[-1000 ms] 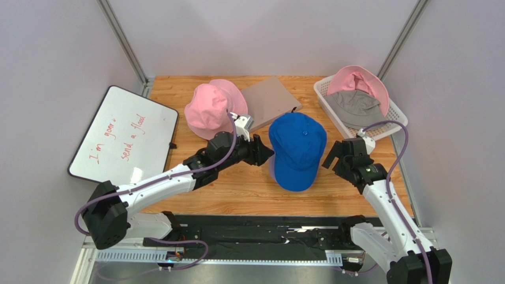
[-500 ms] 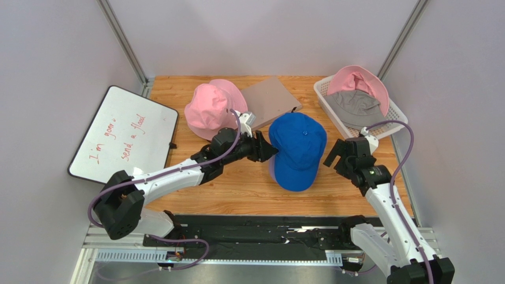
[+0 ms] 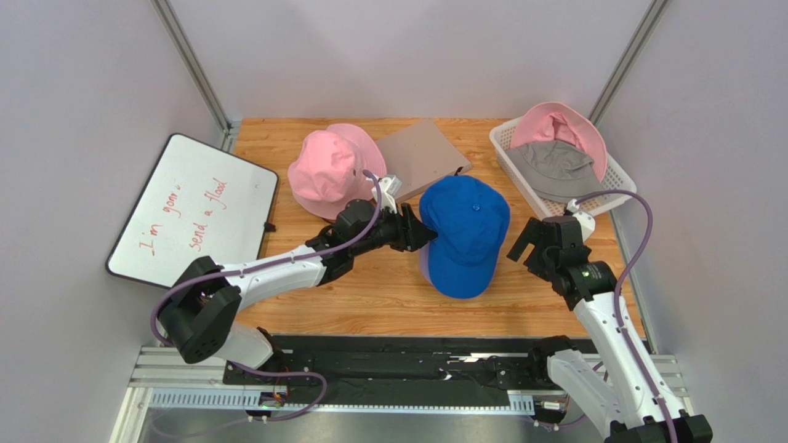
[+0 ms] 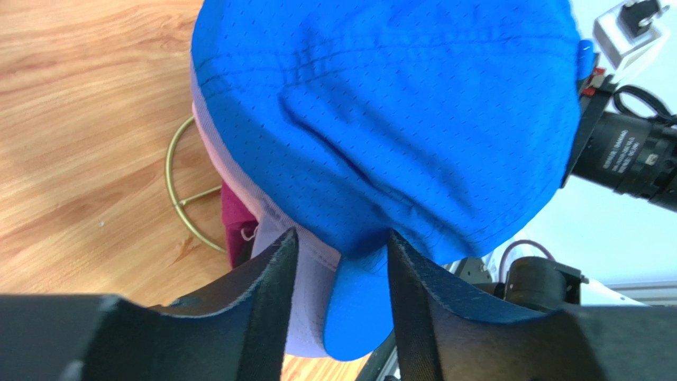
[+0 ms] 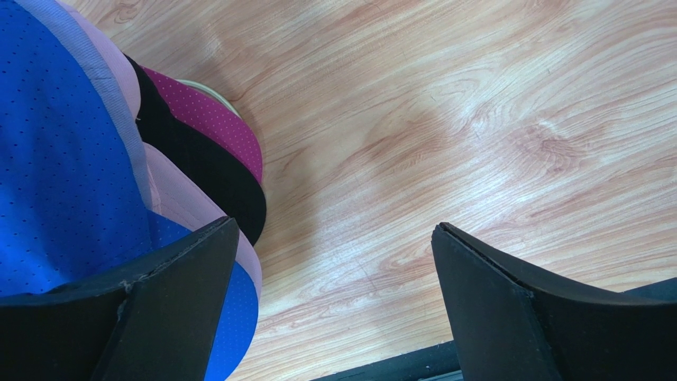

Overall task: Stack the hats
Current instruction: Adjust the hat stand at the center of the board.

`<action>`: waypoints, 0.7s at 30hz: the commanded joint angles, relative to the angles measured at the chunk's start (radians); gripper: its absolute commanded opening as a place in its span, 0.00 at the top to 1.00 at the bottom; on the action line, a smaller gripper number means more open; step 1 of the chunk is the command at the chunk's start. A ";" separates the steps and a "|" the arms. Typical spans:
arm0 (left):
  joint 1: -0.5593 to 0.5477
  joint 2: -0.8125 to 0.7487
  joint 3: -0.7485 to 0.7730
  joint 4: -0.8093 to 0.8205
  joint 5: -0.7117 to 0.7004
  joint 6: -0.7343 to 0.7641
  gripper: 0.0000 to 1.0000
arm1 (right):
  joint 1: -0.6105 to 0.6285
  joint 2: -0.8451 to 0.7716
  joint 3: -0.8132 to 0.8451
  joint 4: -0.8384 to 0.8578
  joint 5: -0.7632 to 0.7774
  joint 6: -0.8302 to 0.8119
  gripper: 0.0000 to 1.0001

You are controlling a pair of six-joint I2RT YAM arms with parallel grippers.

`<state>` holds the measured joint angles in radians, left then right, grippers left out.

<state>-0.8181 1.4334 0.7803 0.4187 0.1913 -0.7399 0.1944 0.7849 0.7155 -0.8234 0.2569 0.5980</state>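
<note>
A blue cap [image 3: 464,231] tops a stack at mid-table. In the left wrist view the blue cap [image 4: 381,103] lies over a lavender cap [image 4: 310,294] and a magenta one [image 4: 237,226], above a gold wire frame [image 4: 179,198]. My left gripper [image 3: 424,235] is at the stack's left edge. Its jaws [image 4: 340,246] stand apart on either side of the blue and lavender rims. My right gripper [image 3: 523,242] hangs wide open just right of the stack. Bare wood shows between its fingers [image 5: 334,238], with a black cap [image 5: 210,178] beside them. A pink bucket hat [image 3: 328,171] sits back left.
A white basket [image 3: 504,148] at the back right holds a pink hat [image 3: 560,125] and a grey hat [image 3: 555,166]. A whiteboard [image 3: 194,208] lies at the left. A flat grey-brown board [image 3: 421,157] rests behind the stack.
My left gripper has slid right onto the stack's edge and its jaws have narrowed a little. The right arm has risen slightly, still wide open.
</note>
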 commanded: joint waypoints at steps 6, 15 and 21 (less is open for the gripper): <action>0.004 0.008 -0.012 0.132 0.002 -0.021 0.55 | 0.004 -0.021 0.045 0.001 0.025 -0.007 0.02; 0.004 0.019 -0.018 0.154 0.005 -0.038 0.91 | 0.005 -0.027 0.052 -0.008 0.028 -0.009 0.02; 0.004 0.009 -0.035 0.131 -0.016 -0.041 1.00 | 0.005 -0.036 0.067 -0.019 0.031 -0.010 0.02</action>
<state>-0.8154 1.4551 0.7635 0.5137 0.1883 -0.7780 0.1944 0.7696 0.7296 -0.8318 0.2615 0.5976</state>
